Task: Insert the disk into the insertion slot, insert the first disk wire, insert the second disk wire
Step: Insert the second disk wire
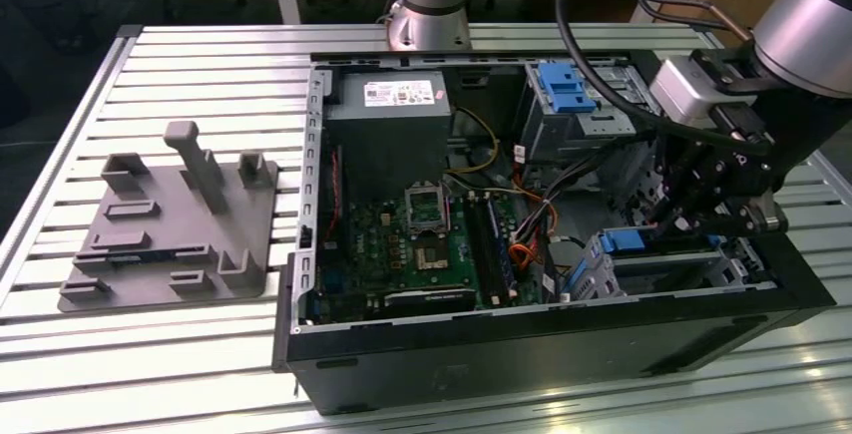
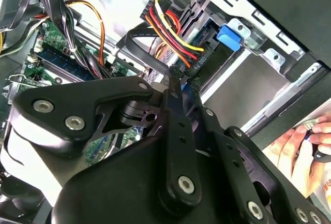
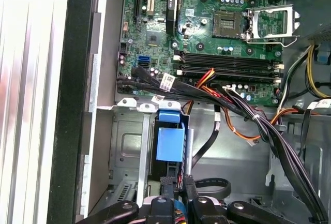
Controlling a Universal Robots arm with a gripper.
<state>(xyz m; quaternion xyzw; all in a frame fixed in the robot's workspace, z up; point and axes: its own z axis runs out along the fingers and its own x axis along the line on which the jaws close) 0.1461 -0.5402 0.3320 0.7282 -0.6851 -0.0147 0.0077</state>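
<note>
The disk sits inside the insertion slot at the case's front corner, on the exterior view's right. Its blue carrier shows at the slot's open end, and again as the blue carrier in the first wrist view. My gripper hangs just over that end. In the second wrist view my gripper looks shut on a black wire connector with red, yellow and orange leads, held close to the disk's end. A flat black cable runs toward my gripper. The disk's silver body is mostly hidden.
A taller grey cage with a blue latch stands at the case's back. The motherboard and loose wire bundles lie beside the slot. A grey fixture plate rests on the slatted table. A person's hand is outside the case.
</note>
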